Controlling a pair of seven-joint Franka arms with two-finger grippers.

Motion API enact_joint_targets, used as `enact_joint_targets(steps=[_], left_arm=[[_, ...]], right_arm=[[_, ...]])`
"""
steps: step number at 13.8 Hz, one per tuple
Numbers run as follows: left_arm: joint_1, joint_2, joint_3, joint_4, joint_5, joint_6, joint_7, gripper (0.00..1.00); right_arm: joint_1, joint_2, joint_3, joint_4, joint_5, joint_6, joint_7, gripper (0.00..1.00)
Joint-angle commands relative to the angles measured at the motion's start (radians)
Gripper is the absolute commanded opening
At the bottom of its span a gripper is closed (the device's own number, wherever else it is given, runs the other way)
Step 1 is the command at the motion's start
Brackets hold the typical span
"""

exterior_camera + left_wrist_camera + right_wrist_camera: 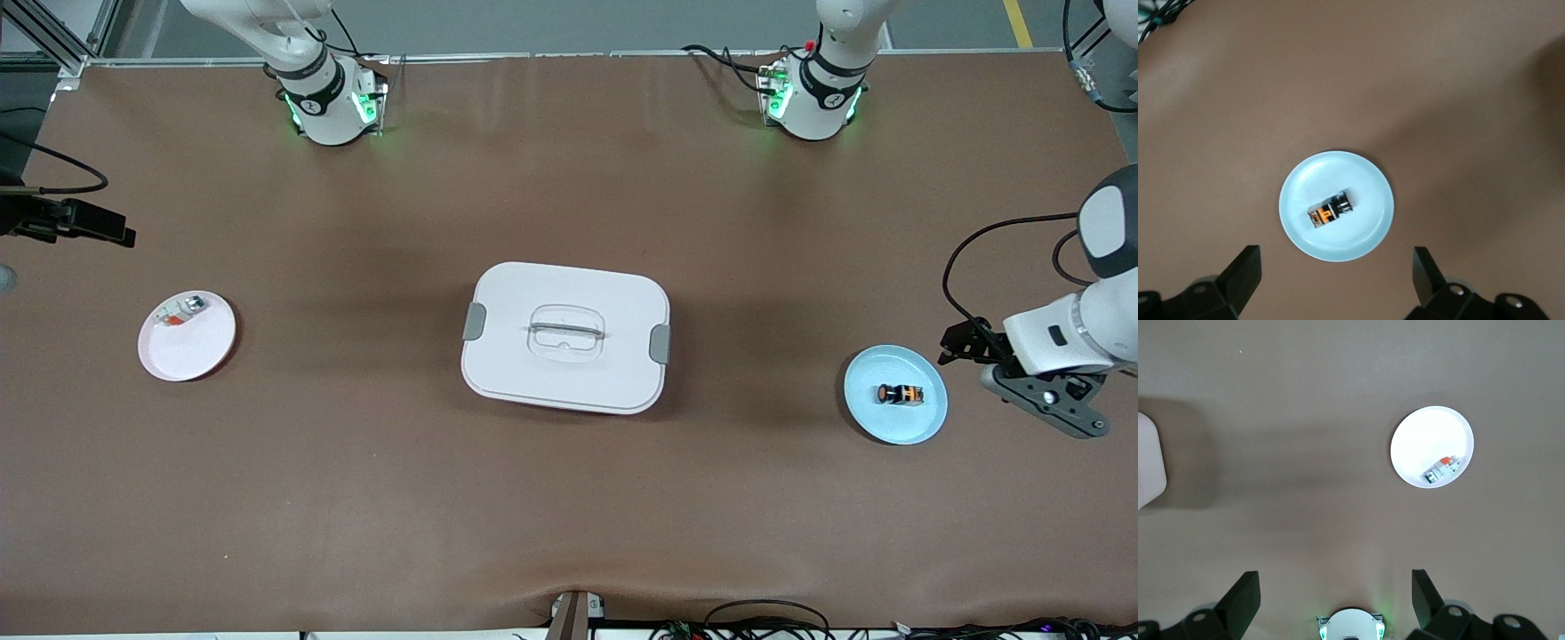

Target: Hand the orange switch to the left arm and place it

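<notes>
The orange switch (900,394) (1331,210) lies on its side on a small blue plate (876,413) (1358,177) toward the left arm's end of the table. My left gripper (1337,257) hangs open in the air just off that plate's rim, with nothing between its fingers. The white lidded box (565,338) (1148,463) stands in the middle of the table. My right gripper (1336,583) is open and empty, high over the right arm's end of the table.
A pale pink plate (191,351) (1421,437) toward the right arm's end holds a small white-and-silver part (180,311) (1441,470). Both arm bases (329,102) (813,98) stand along the table's edge farthest from the front camera.
</notes>
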State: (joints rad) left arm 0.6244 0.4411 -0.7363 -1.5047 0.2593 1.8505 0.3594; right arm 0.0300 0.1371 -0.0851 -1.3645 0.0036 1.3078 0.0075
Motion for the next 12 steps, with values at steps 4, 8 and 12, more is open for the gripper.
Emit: enact_joint_targets(steps=[4,8,12], left_arm=[[0.006,-0.085,-0.04,0.015,-0.032,-0.106,-0.256,1.0],[0.0,-0.145,-0.093,0.015,-0.032,-0.146,-0.48,1.0],[-0.19,-0.215,0.111,0.014,-0.052,-0.177,-0.455,1.0]], right_arm=[[0.037,-0.22,-0.001,-0.284,-0.013,0.172,0.072,1.0],[0.027,-0.225,0.004,-0.281,-0.001,0.174,0.112,1.0],[0.005,-0.243,0.008,-0.277,0.001,0.171,0.098,1.0]])
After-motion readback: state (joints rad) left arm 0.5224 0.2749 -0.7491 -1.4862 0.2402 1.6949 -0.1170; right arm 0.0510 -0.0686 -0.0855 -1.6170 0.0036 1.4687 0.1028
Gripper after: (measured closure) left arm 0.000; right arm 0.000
